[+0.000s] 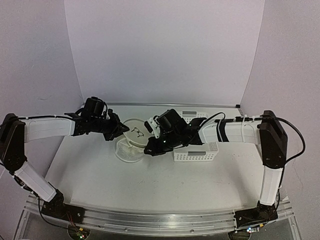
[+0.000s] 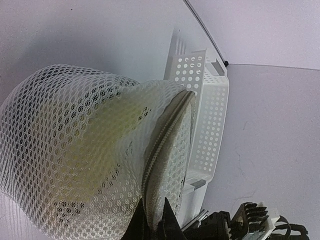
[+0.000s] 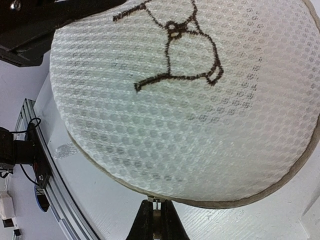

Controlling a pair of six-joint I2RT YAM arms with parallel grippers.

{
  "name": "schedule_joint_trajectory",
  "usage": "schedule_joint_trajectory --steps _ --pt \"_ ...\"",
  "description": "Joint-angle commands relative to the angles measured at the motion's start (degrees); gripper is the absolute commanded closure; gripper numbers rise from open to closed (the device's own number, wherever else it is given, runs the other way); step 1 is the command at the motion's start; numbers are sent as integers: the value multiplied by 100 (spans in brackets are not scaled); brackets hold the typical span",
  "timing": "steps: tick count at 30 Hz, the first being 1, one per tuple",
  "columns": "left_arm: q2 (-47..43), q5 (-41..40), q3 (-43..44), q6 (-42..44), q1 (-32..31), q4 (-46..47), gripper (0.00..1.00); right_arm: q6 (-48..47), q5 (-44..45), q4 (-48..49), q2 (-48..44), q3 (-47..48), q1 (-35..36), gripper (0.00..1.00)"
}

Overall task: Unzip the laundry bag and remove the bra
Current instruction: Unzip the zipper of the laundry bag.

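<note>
The laundry bag (image 1: 131,142) is a round white mesh case on the table, with its black bra drawing (image 3: 175,45) facing up. My left gripper (image 1: 120,131) is at the bag's left rim. In the left wrist view the left gripper (image 2: 155,222) is shut on the bag's seam beside the zipper (image 2: 161,142), whose visible teeth are closed. My right gripper (image 1: 150,149) is at the bag's near right edge. In the right wrist view the right gripper (image 3: 157,212) is shut on the small metal zipper pull (image 3: 156,201). A yellowish patch (image 2: 117,122) shows through the mesh; the bra is otherwise hidden.
A white perforated plastic basket (image 1: 199,152) stands just right of the bag, under my right forearm, and also shows in the left wrist view (image 2: 212,110). The table's near rail (image 3: 55,200) runs well below the bag. White backdrop walls surround the table.
</note>
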Motion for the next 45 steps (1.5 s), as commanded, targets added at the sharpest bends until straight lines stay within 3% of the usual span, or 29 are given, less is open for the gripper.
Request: schedule_joint_trajectory --steps 1,9,22,26,32,39,45 --pt "-13 862 302 655 226 307 100 -356 341 99 -486 -219 -9 100" --pt "114 1904 393 1701 519 58 100 -725 441 189 -820 -673 -11 100" --pt "825 2536 1271 3068 956 -1258 98 -751 146 552 -1017 -804 229 100" --pt "890 2217 1447 3341 964 -1695 83 -664 166 569 -922 -738 240 100" --pt "638 1581 1641 3422 974 -2172 49 -602 165 560 -805 -539 245 100" --pt "-179 835 1450 3024 965 -2643 34 -470 69 552 -492 -162 259 100" --pt "-974 1079 896 2290 773 -2623 26 -465 -164 552 -123 312 278 100"
